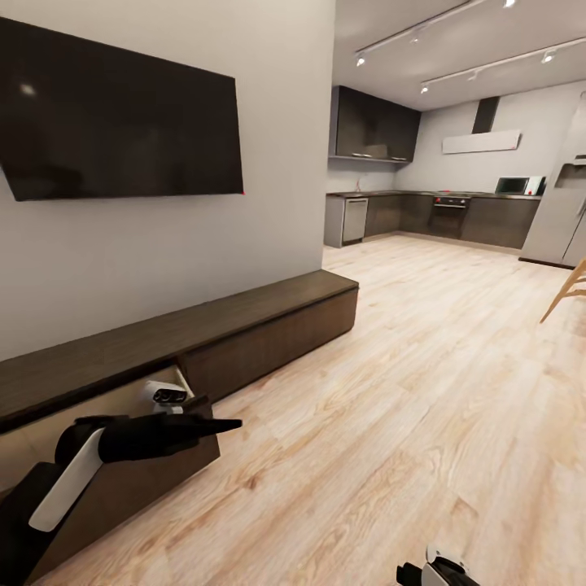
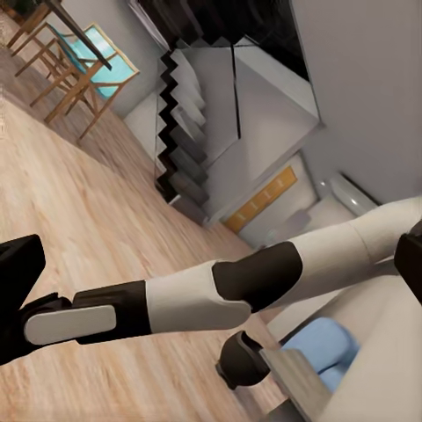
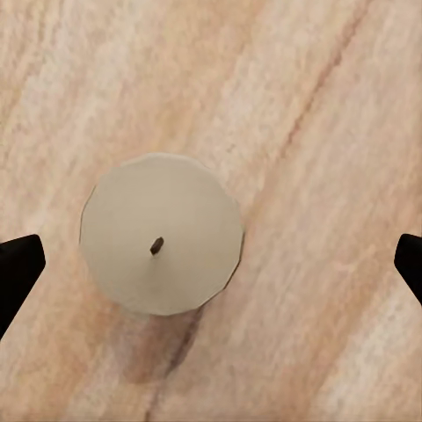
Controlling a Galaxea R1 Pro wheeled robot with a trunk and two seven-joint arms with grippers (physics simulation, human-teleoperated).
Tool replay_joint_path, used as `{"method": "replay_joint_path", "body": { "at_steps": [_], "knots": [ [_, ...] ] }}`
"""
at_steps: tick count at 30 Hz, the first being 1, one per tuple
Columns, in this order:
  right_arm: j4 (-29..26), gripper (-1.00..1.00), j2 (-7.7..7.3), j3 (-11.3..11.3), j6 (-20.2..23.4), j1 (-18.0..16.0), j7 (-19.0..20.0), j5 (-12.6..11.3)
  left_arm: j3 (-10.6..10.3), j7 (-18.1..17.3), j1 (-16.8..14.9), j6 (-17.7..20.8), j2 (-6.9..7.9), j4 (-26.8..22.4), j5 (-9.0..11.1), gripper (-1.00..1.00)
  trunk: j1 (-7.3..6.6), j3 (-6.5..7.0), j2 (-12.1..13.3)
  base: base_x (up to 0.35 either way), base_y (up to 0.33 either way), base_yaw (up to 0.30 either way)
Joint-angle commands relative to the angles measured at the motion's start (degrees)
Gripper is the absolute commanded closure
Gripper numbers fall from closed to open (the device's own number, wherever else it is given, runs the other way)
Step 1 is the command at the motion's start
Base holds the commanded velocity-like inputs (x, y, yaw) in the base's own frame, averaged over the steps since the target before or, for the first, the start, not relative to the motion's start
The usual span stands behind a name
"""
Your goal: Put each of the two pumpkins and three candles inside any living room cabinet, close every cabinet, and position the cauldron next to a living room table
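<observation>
Right end effector spread wide above candle standing on floor; candle sits off-centre toward one finger. Risk: uneven closing tips candle. Left end effector state: cannot tell.

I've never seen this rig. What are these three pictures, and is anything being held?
This is a simulated wheeled robot with two arms. The head view looks over a living room: its left arm reaches toward a long dark cabinet, whose nearest front stands open, under a wall TV. Each wrist view looks along one arm's jaws. The right one looks straight down on a candle standing on the wooden floor between wide-open jaws, not gripped.
</observation>
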Motion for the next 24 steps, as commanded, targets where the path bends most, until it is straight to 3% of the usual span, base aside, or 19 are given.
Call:
{"method": "replay_joint_path", "body": {
  "at_steps": [1, 5, 12, 24],
  "knots": [
    [-0.2, -1.0, -0.06, 0.5, 0.3, 0.0, -0.4, -0.4, 0.0, 0.0, 0.0, 0.4, 0.03, 0.5, 0.3, -1.0, -0.01, -0.06, 0.0, -0.025, 0.026, 0.0],
    [-0.2, -1.0, -0.06, 0.5, 0.3, 0.0, -0.4, -0.4, 0.3, 0.0, -0.1, 0.4, 0.02, 1.6, 0.3, -1.0, -0.01, -0.06, 0.0, -0.058, 0.096, 0.0],
    [-0.2, -1.0, -0.06, 0.5, 0.3, 0.0, -0.4, -0.4, 0.5, 0.0, 0.0, 0.3, 0.1, 2.6, 3.0, -1.0, -0.01, -0.06, 0.0, 0.007, 0.039, 0.0],
    [-0.3, -1.0, -0.06, 0.5, 0.2, 0.0, -0.4, -0.4, 0.5, 0.1, 0.3, 0.3, 0.07, 2.7, 3.3, -1.0, -0.01, -0.06, 0.0, 0.057, 0.028, 0.0]
  ]
}}
